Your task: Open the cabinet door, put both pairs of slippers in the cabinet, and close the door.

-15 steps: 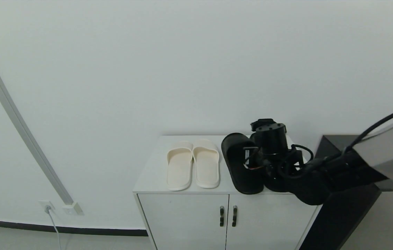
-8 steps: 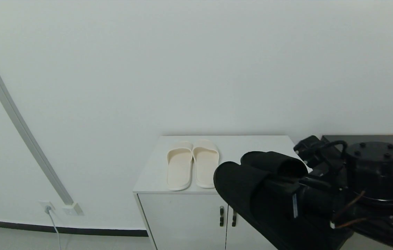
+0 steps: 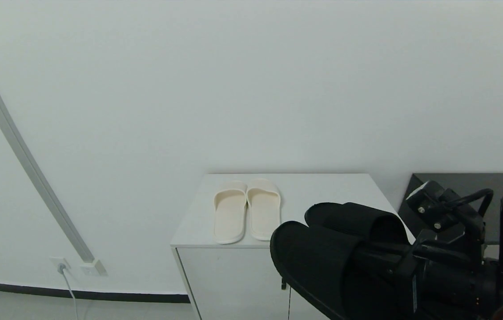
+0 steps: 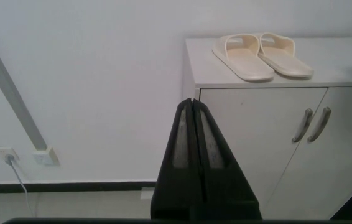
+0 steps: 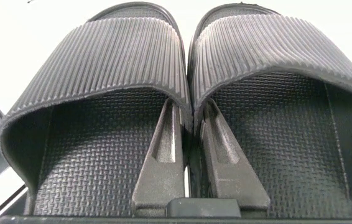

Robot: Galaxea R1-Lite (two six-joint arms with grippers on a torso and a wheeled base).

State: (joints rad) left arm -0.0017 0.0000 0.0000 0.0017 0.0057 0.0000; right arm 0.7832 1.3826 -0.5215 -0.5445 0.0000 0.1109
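Ribbed black slippers (image 3: 322, 262) lifted off cabinet (image 3: 327, 189), right fingers (image 5: 160, 165) pinching them; left fingers (image 4: 183, 143) together.

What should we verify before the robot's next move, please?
1. Black slippers gripped: ok, the right gripper pinches their adjoining inner walls.
2. Cabinet doors open: not ok, both closed.
3. Left gripper free for a handle: ok, shut and empty.
4. Door handles unobstructed: ok in the left wrist view.
5. Cream slippers clear of the doors: ok, flat on the cabinet top.
6. Room inside the cabinet: cannot tell.
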